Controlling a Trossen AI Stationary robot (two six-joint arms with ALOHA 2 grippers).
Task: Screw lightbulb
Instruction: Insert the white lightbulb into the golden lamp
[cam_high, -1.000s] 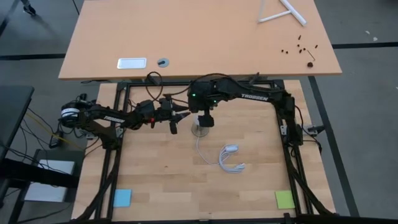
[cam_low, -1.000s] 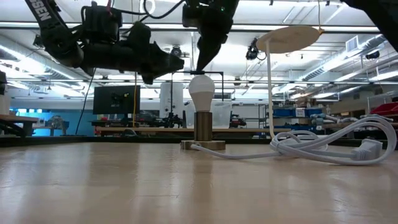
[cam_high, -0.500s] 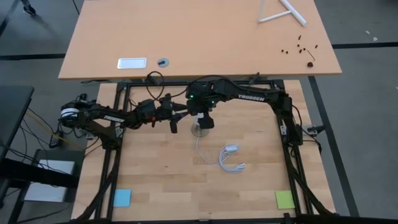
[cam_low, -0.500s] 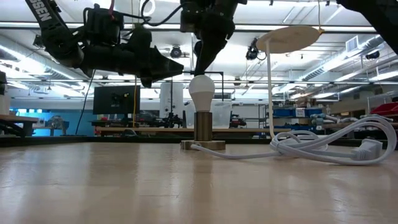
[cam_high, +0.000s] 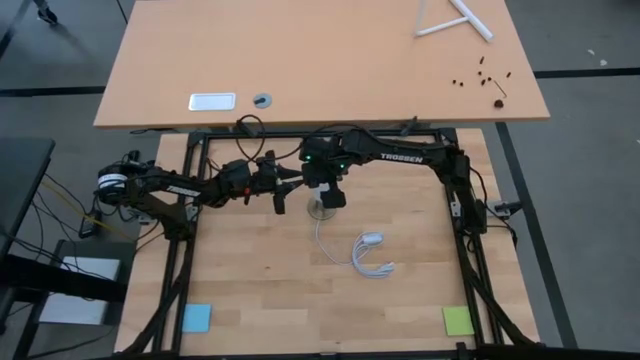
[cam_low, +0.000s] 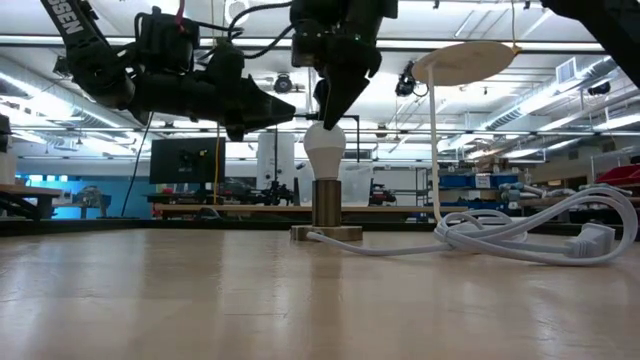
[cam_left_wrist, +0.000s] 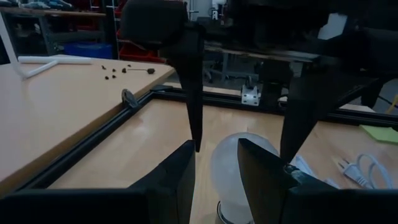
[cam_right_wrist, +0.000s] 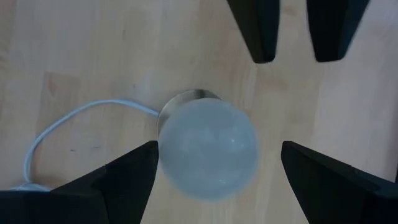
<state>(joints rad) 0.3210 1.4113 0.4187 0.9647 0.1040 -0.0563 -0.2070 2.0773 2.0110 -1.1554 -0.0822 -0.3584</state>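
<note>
Lightbulb (cam_low: 324, 152) upright in a cylindrical socket (cam_low: 326, 206) on a flat round base, near the middle of the wooden table (cam_high: 270, 290), toward its far side. Frosted white globe on top, socket collar directly beneath. Right gripper (cam_low: 332, 118) directly above the bulb, pointing straight down, fingers spread wide; in the right wrist view the two dark fingers (cam_right_wrist: 127, 177) flank the globe (cam_right_wrist: 208, 149) on either side with wood showing between the right-hand finger and the glass, so nothing gripped. Tips level with the crown of the bulb in the low view, just at or above it; contact cannot be told. Left gripper (cam_high: 292, 180) just beside the bulb on its left, reaching in level above the table, fingers narrowly parted and empty; seen again past the bulb in the right wrist view (cam_right_wrist: 298, 28), clear of the glass. White cable (cam_high: 325, 240) running from the socket base to a loose coil and plug (cam_high: 372, 255) near the table's middle.
</note>
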